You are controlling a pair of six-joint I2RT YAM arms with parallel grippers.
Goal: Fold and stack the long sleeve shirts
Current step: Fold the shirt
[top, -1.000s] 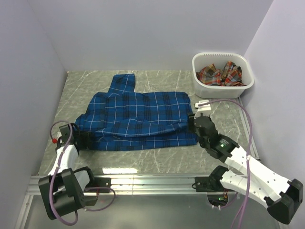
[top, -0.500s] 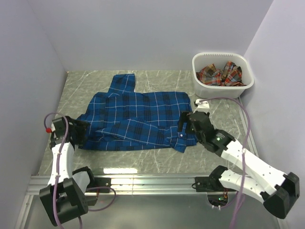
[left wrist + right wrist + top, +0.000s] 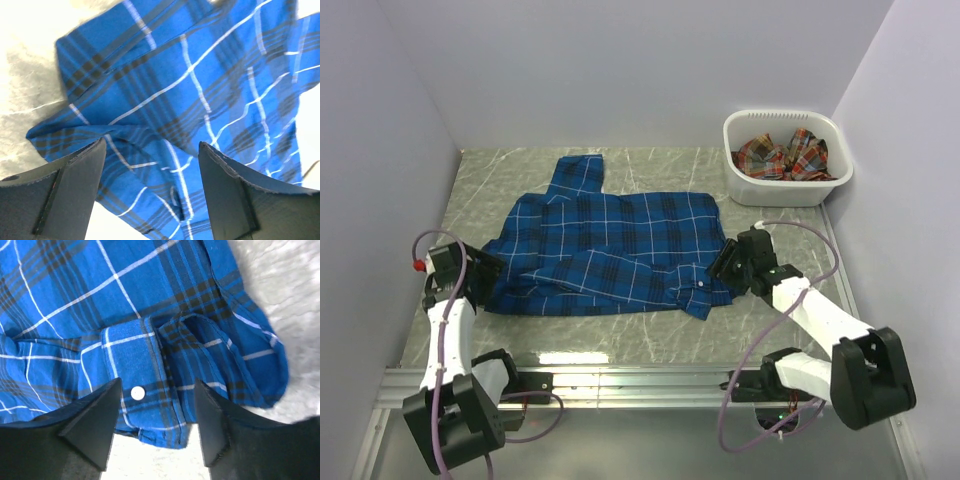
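Your left gripper and right gripper both gape empty over the blue plaid shirt; pinch its side edges evenly, lifting together to fold.

No readable text, labels, brands or nos. in any view.
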